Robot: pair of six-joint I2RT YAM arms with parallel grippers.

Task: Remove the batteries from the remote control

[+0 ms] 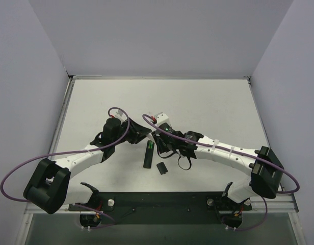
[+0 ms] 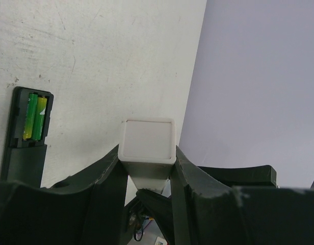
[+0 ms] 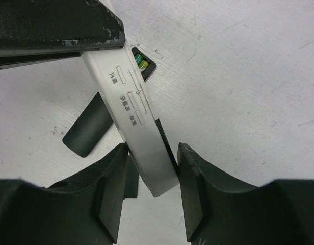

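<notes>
The black remote control (image 1: 146, 159) lies flat on the table, slot face up, with green batteries (image 1: 150, 147) in the slot. The left wrist view shows the remote control (image 2: 25, 148) at the left with two batteries (image 2: 34, 116) side by side. My left gripper (image 2: 148, 153) is shut on the square end of a white stick (image 2: 148, 139). In the right wrist view the white stick (image 3: 139, 127) runs over the batteries (image 3: 141, 63). My right gripper (image 3: 152, 149) stands round the stick's near end, its right finger close by it and a gap at the left finger.
A small black cover piece (image 1: 161, 168) lies on the table just right of the remote's near end, and shows as cover piece (image 3: 86, 127) left of the stick. Both grippers (image 1: 152, 137) meet over the remote's far end. Grey walls close the table's back and sides.
</notes>
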